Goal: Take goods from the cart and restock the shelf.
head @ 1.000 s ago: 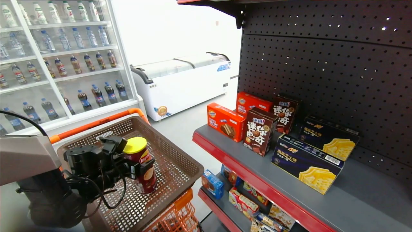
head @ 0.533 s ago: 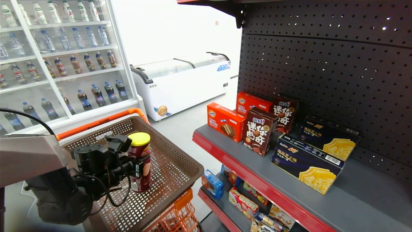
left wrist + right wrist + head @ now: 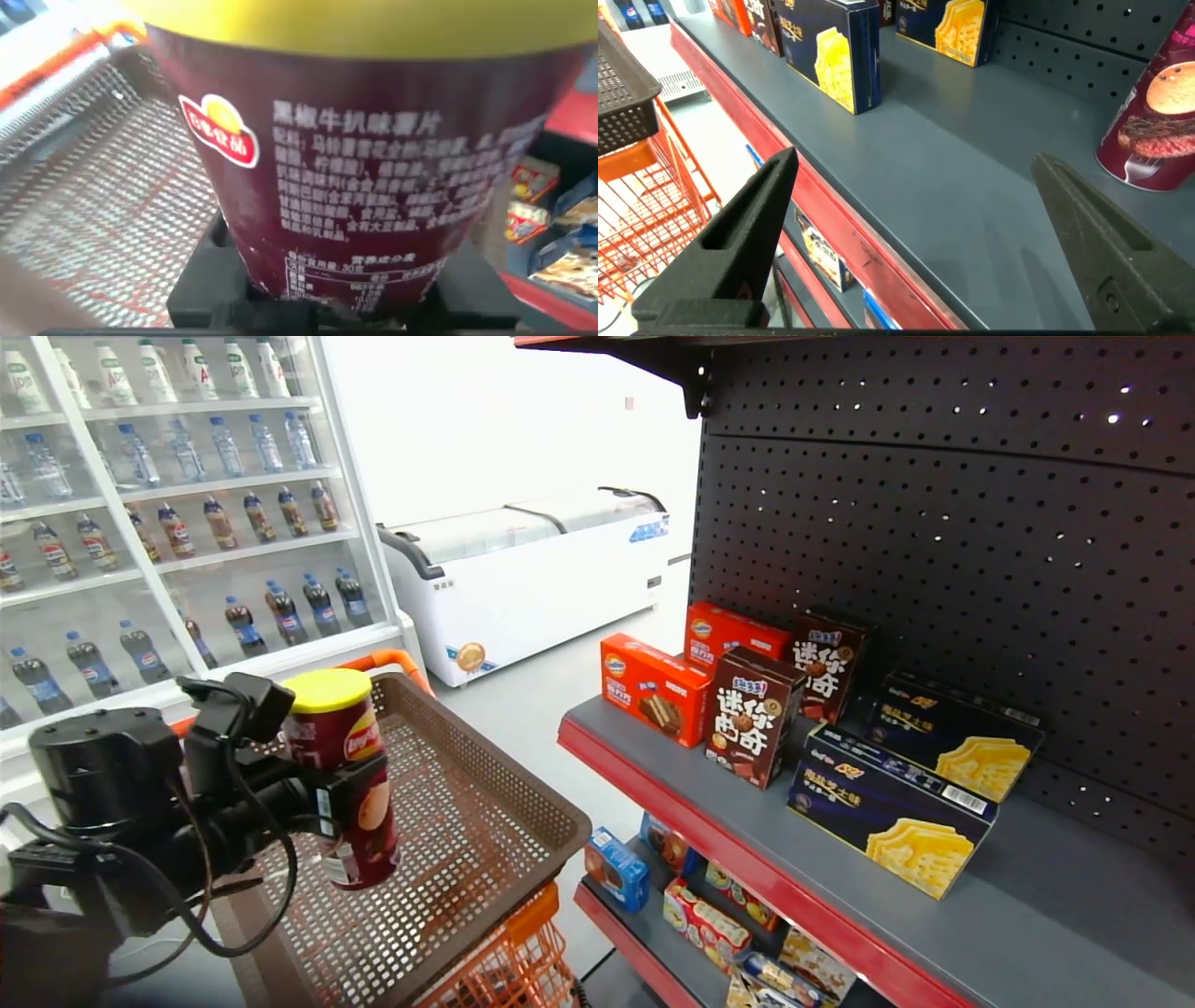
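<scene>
The step in hand is the carry from cart to shelf. The left tool (image 3: 329,795) is clamped on a can (image 3: 341,756) around its middle, one finger (image 3: 362,786) lying across the front of the label. The can hangs over the left side of the cart's basket (image 3: 523,803), with its lid above the rim, so it looks lifted clear of the basket floor.

The next move calls for swinging the can across the gap to the shelf (image 3: 1027,915), keeping it upright. It should go down on bare grey board, probably toward the right end past the blue boxes (image 3: 892,812). The red front edge has to be cleared on the way.

The right tool (image 3: 915,163) hangs over that bare stretch of shelf, spread wide and empty. Another can (image 3: 1158,103) stands at the shelf's back edge by the pegboard.

The held can (image 3: 355,168) is a tall dark red tube with a yellow lid and a printed label. It sits nearly upright, leaning only slightly. Its smooth round wall could slip or twist in the grip.
</scene>
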Available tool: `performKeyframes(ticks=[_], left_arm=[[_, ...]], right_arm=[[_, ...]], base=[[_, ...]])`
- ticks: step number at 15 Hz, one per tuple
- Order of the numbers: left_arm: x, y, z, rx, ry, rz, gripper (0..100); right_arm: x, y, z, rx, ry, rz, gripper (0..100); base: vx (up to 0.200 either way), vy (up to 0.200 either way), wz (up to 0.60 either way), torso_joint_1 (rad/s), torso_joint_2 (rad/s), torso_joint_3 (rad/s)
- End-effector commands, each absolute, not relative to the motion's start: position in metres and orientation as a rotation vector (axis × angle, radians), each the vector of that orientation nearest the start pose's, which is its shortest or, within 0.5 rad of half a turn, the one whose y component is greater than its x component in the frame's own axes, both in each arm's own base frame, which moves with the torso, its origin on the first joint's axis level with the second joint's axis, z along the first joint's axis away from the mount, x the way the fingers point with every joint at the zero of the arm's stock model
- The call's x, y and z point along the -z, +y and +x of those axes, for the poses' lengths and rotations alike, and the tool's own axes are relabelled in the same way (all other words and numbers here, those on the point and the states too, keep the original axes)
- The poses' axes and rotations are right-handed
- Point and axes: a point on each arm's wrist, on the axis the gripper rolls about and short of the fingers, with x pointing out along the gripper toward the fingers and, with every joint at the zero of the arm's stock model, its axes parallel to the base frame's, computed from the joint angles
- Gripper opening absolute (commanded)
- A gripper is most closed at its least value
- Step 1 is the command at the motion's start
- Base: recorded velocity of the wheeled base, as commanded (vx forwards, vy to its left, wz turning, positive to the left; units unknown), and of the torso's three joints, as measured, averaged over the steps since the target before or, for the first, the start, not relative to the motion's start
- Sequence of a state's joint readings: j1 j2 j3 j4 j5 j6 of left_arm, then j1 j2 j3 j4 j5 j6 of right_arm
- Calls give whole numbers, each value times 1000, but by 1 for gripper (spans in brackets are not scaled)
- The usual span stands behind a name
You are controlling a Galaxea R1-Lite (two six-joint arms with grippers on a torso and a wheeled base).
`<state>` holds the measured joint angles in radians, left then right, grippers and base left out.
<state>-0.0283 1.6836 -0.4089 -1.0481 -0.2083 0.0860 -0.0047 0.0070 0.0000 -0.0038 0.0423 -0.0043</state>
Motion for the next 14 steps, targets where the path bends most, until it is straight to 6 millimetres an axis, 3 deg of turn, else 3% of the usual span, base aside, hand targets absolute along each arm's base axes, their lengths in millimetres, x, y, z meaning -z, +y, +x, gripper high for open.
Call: performKeyframes(ticks=[1, 2, 5, 7, 12, 14], left_arm=[[-189, -10, 207, 227, 64, 76, 0], [-193, -9, 197, 231, 61, 75, 0], [-197, -7, 138, 196, 112, 69, 0], [-192, -7, 114, 189, 117, 68, 0], [-156, -6, 67, 215, 108, 59, 0], [-151, -6, 61, 219, 126, 56, 0]], right_arm=[[-76, 1, -22, -38, 3, -5, 100], [-76, 1, -22, -38, 3, -5, 100], [-76, 1, -22, -38, 3, -5, 100], [-76, 1, -22, -38, 3, -5, 100], [-76, 1, -22, -38, 3, -5, 100], [-76, 1, -22, -38, 3, -5, 100]], base=[[0, 0, 0, 0, 0, 0], [0, 0, 0, 0, 0, 0], [0, 0, 0, 0, 0, 0], [0, 0, 0, 0, 0, 0], [0, 0, 0, 0, 0, 0], [0, 0, 0, 0, 0, 0]])
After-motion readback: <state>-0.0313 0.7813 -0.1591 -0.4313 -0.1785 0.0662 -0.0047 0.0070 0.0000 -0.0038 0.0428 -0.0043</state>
